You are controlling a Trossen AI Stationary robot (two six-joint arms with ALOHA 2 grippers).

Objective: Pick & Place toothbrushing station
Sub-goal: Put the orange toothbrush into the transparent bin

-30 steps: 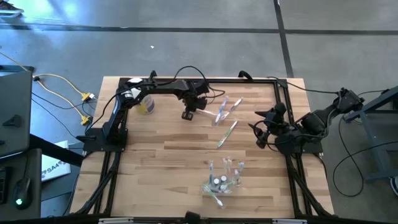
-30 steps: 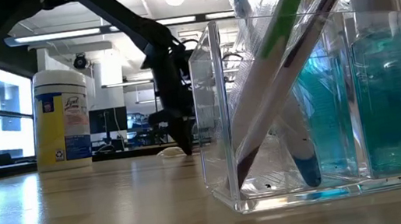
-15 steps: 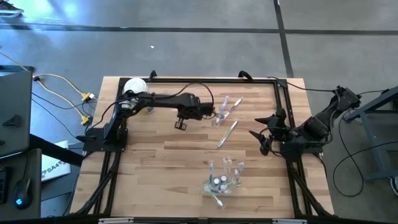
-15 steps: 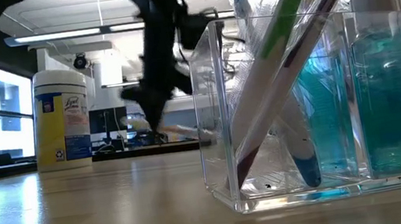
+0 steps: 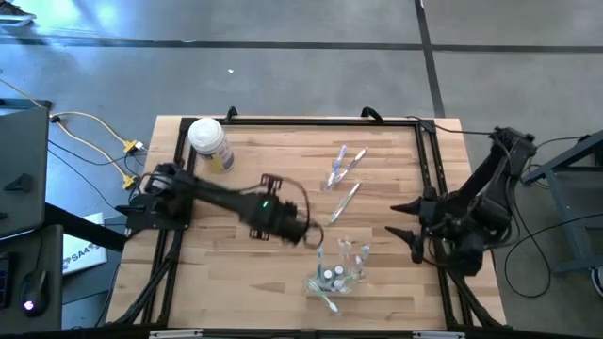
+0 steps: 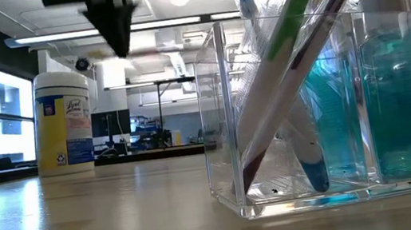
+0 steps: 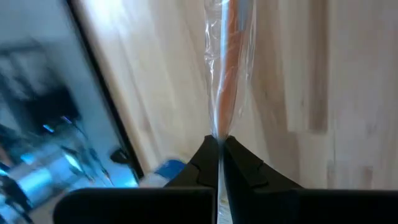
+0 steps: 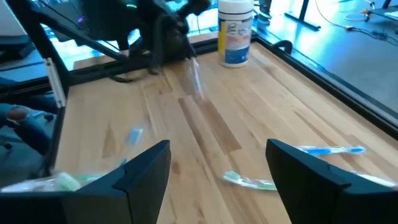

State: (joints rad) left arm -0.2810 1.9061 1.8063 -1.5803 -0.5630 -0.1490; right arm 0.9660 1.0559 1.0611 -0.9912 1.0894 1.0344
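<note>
Now we are carrying one wrapped toothbrush (image 7: 229, 68) in our left gripper (image 5: 306, 235), the fingers (image 7: 239, 165) pinched tight on its lower end, up in the air and still short of the clear holder (image 5: 337, 271) at the near edge of the tabletop (image 5: 254, 282). Several toothbrushes and small bottles are already standing in that holder, so the job is looking partly done. Three more loose toothbrushes (image 5: 344, 169) are lying well apart from it, toward the far side, and those are remaining for us to fetch after this one goes in. Our right gripper (image 5: 407, 231) is waiting at the right edge, its fingers spread wide and holding nothing.

We are working on pale wooden planks framed by dark rails, with a white-lidded jar (image 5: 209, 143) standing at the far left corner. Grey floor and yellow cables are surrounding the rig, and beyond it a bright workshop with ceiling lights is showing.
</note>
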